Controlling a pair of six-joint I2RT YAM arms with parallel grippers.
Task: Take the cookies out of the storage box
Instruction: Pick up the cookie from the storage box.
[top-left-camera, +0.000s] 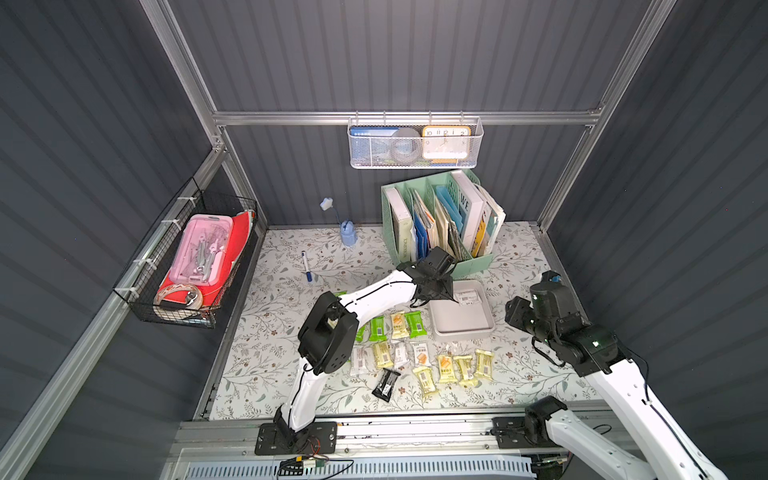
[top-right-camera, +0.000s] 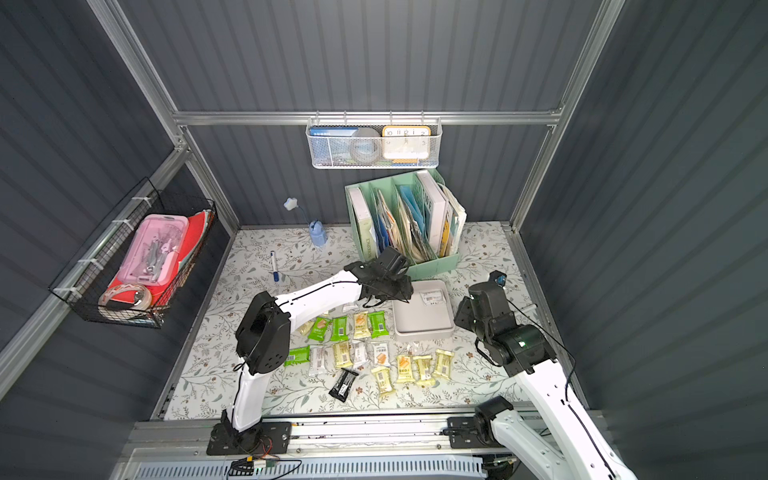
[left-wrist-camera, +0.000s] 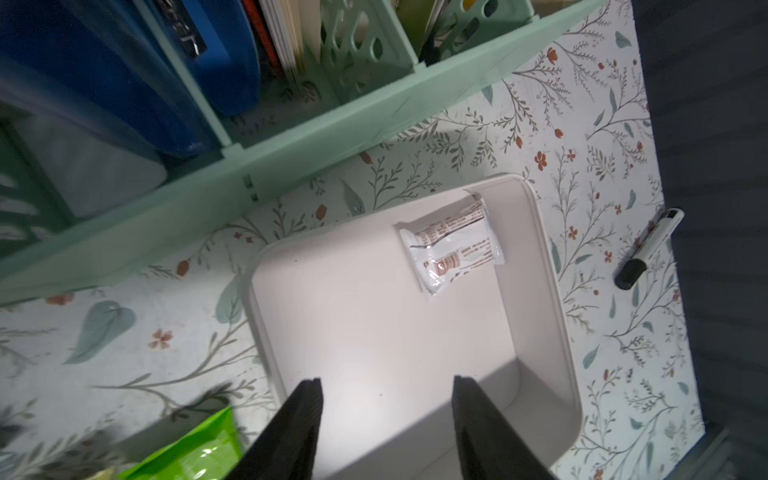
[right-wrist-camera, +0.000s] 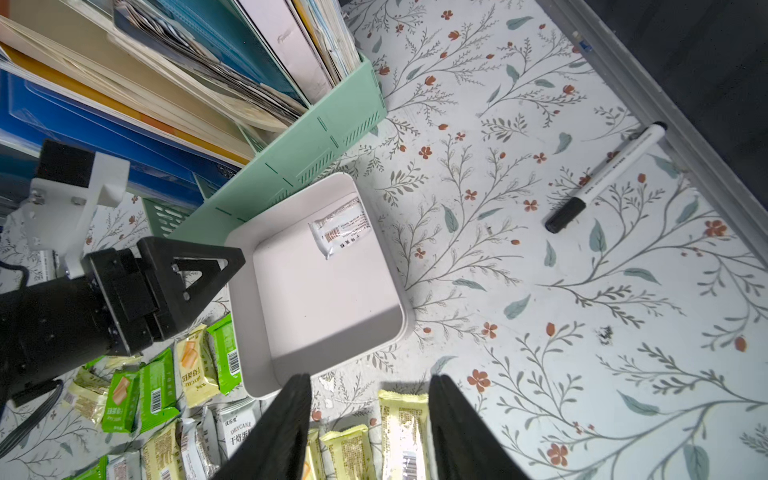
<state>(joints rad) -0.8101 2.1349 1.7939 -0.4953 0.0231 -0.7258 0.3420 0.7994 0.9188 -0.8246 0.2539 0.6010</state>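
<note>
The storage box (top-left-camera: 463, 332) (top-right-camera: 422, 330) is a shallow light-grey tray in front of the file organiser. One whitish-silver cookie packet (top-left-camera: 467, 297) (left-wrist-camera: 451, 249) (right-wrist-camera: 340, 228) lies in its far corner; the rest of the box floor is bare. Several green, pale yellow and silver cookies (top-left-camera: 414, 324) (top-right-camera: 424, 368) and one black packet (top-left-camera: 385, 384) lie on the table to the left and in front of the box. My left gripper (left-wrist-camera: 386, 380) (top-left-camera: 446, 291) hangs open over the box's left edge, with nothing between its fingers. My right gripper (right-wrist-camera: 370, 378) is open above the bare table to the right of the box.
A mint-green file organiser (top-left-camera: 436, 224) full of books stands right behind the box. A black-capped marker (right-wrist-camera: 602, 183) (left-wrist-camera: 648, 249) lies right of the box, near the wall rail. A blue pen (top-left-camera: 306, 266) and a small blue bottle (top-left-camera: 348, 232) are at back left. A mesh basket (top-left-camera: 415, 143) hangs above.
</note>
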